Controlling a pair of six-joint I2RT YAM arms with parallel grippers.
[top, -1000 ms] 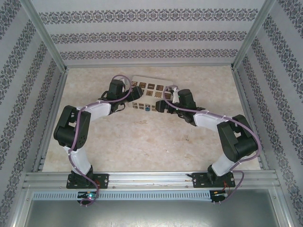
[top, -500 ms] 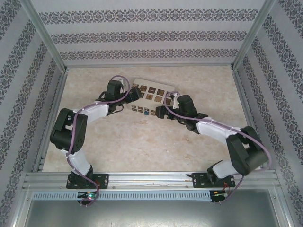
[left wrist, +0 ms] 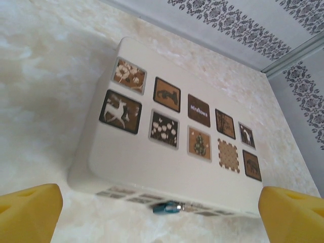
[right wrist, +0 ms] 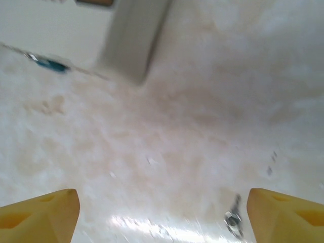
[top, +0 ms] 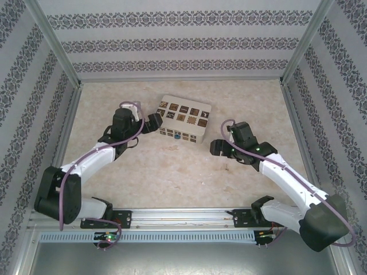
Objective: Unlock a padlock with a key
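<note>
The tiny blue padlock (top: 178,136) hangs on the near side of a white box (top: 184,107), its silver shackle end pointing right in the left wrist view, where the padlock (left wrist: 167,207) sits just below the box's (left wrist: 152,167) front edge. My left gripper (top: 152,122) stands open at the box's left end, its yellow fingers (left wrist: 28,212) wide apart and empty. My right gripper (top: 215,147) hovers open over bare table, right of the box. A small silver key (right wrist: 234,216) lies on the table beside its right finger (right wrist: 286,215). The padlock (right wrist: 50,64) shows far off at the upper left.
The box top carries several dark patterned squares (left wrist: 167,93). Patterned walls and metal frame posts (top: 62,54) enclose the marble-look table (top: 172,177) on three sides. Open floor lies between the two arms in front of the box.
Both grippers have drawn back from the box, the left one to the left and the right one toward the near right. The box has turned slightly.
</note>
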